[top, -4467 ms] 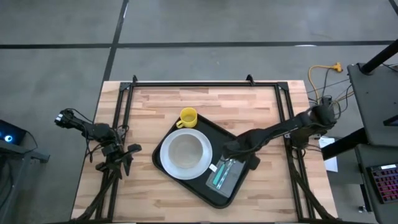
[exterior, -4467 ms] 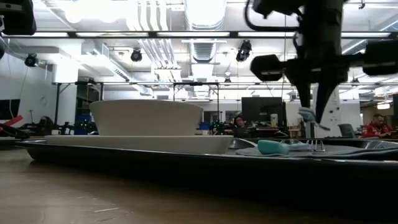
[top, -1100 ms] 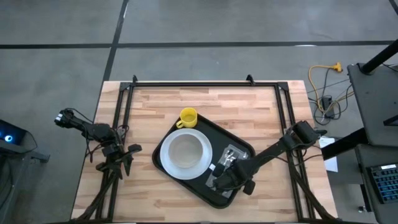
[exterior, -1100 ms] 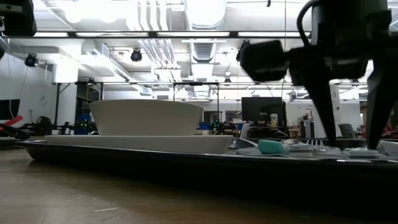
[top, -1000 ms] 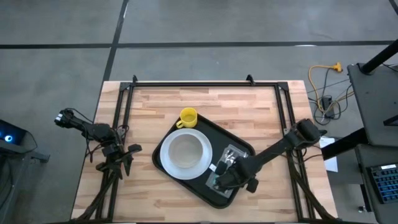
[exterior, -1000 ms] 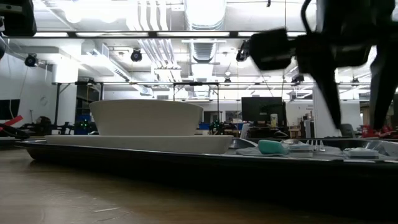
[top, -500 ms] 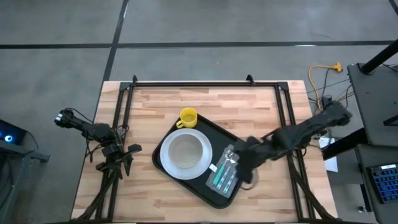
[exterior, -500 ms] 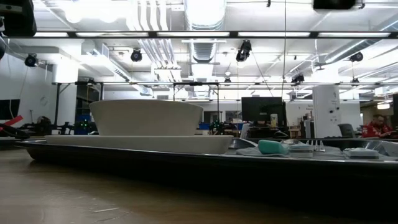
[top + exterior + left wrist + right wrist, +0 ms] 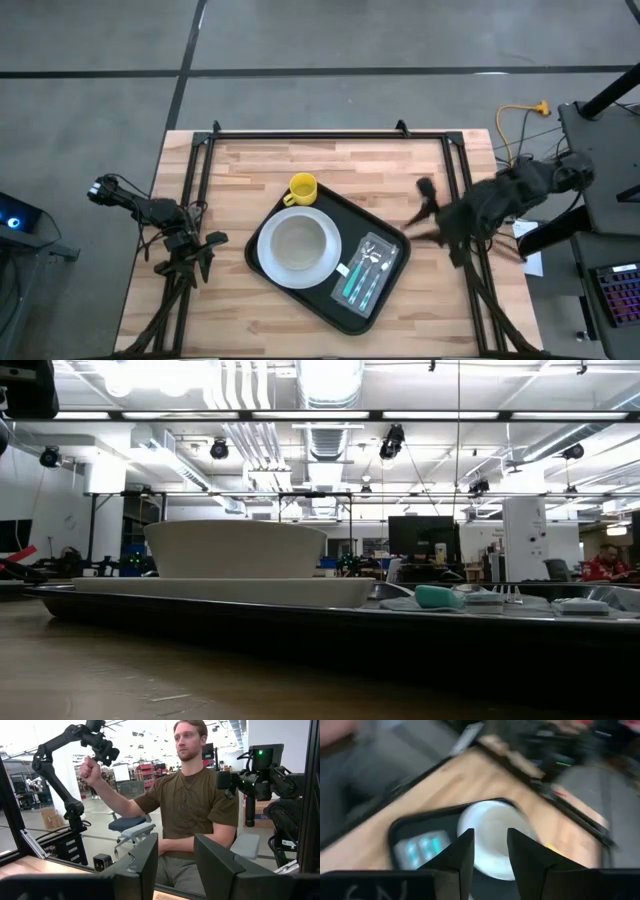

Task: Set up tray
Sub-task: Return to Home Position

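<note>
The black tray [image 9: 385, 235] lies slantwise on the middle of the wooden table. On it a white bowl [image 9: 297, 243] sits on a white plate [image 9: 230, 590]. Beside them, teal-handled cutlery [image 9: 362, 275] lies on a napkin. A yellow mug [image 9: 302, 189] stands on the tray in its far corner. My right gripper [image 9: 425, 215] hangs open above the table's right part, off the tray; its wrist view looks down on the tray [image 9: 405, 827] and bowl [image 9: 495, 832]. My left gripper [image 9: 207, 252] waits open at the left edge.
Black frame rails run along the table's left, far and right edges [image 9: 462, 180]. Bare wood shows on the far part and near-left of the table. In the left wrist view a seated person [image 9: 192, 800] beyond the table holds a handle on another arm.
My right gripper, open over the cutlery on the tray a second ago, has risen out of the low view. It has drawn back toward the table's right edge and a little toward the far edge. The cutlery stays flat on the tray.
</note>
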